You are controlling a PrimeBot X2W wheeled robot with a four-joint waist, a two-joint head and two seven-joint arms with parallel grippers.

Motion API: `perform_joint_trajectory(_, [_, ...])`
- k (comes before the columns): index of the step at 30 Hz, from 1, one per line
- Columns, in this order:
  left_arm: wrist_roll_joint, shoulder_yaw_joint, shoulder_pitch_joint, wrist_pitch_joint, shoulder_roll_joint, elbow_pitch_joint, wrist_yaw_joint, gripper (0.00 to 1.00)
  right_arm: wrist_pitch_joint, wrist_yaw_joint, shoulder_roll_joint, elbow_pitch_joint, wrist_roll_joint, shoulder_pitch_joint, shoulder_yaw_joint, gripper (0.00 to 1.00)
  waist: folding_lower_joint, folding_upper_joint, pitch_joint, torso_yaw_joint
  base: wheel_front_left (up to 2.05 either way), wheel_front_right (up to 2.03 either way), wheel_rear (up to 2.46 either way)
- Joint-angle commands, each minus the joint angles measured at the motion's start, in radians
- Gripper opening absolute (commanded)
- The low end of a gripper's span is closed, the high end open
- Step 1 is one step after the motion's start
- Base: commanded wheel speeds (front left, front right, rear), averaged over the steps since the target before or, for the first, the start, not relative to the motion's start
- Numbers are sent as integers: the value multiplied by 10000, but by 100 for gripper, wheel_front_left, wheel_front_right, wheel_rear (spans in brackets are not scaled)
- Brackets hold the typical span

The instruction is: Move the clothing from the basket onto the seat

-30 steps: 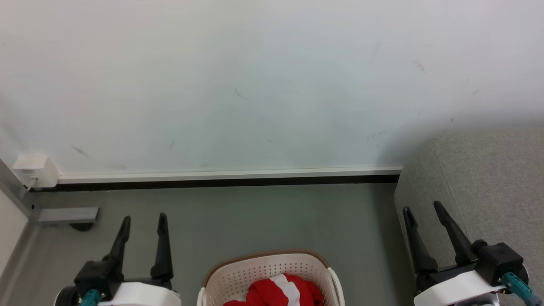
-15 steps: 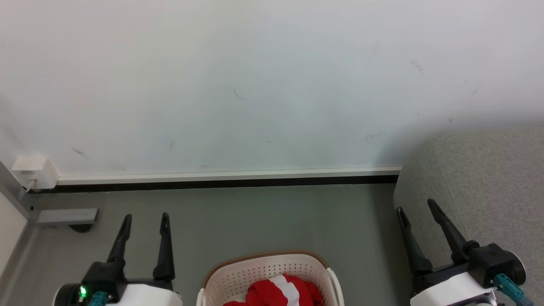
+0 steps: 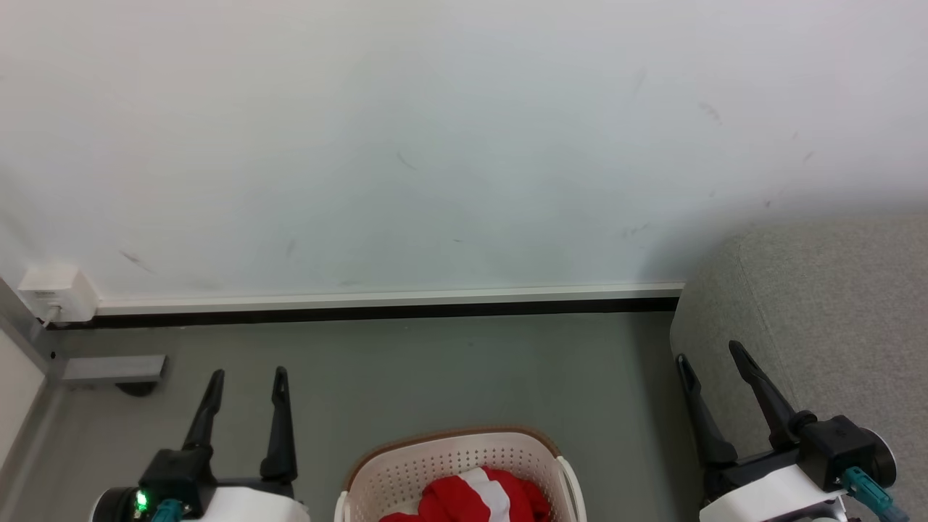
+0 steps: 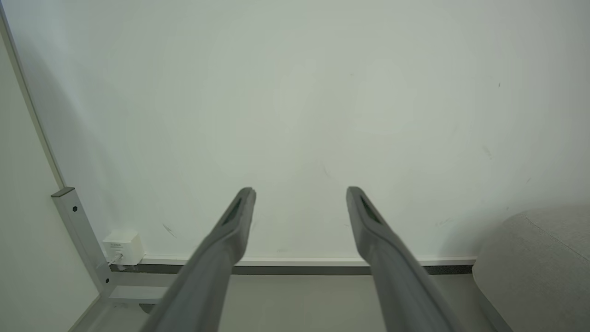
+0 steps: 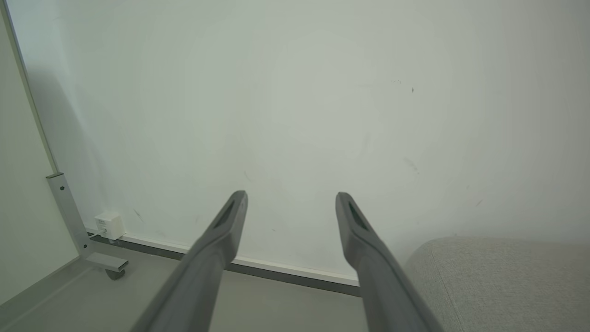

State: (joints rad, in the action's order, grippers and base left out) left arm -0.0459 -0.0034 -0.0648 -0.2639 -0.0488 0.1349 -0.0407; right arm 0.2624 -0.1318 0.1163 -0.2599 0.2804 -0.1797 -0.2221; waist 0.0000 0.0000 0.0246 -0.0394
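The cream basket [image 3: 449, 464] with its brown rim sits on the floor at the bottom centre of the head view, cut off by the frame edge. Red clothing [image 3: 464, 500] with a white stripe lies bunched inside it. The grey seat [image 3: 826, 312] fills the right side, its corner also seen in the wrist views as the seat [image 4: 534, 263] and the seat [image 5: 498, 281]. My left gripper [image 3: 248, 373] is open left of the basket, above bare floor. My right gripper [image 3: 708, 351] is open at the seat's near corner. Both grippers, left [image 4: 299, 191] and right [image 5: 290, 196], hold nothing.
A white wall with a skirting board [image 3: 391, 299] runs across behind the basket. A white wall box [image 3: 56, 291] and a grey metal frame foot [image 3: 112, 368] sit at the far left. Grey floor [image 3: 471, 370] lies between the basket and the wall.
My right gripper shifted slightly left and down against the seat's corner. My left gripper barely moved. The basket and clothing stayed put.
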Motion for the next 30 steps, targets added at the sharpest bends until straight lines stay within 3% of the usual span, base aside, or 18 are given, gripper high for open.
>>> perform_joint_trajectory(1, [69, 42, 35, -10, -40, 43, 11, 100, 34, 21, 6, -44, -34, -84, 6, 100, 0, 0, -13, 0, 0, 0, 0])
perform_joint_trajectory(19, [-224, -83, 20, -9, -33, 259, 147, 100, 34, 21, 112, -79, 141, -192, 61, 100, 0, 0, -229, -194, 0, 0, 0])
perform_joint_trajectory(30, [-336, -192, -535, -9, -35, 503, 221, 100, 34, 21, 171, 181, 263, -522, 170, 100, 0, 0, -1385, -684, 0, 0, 0])
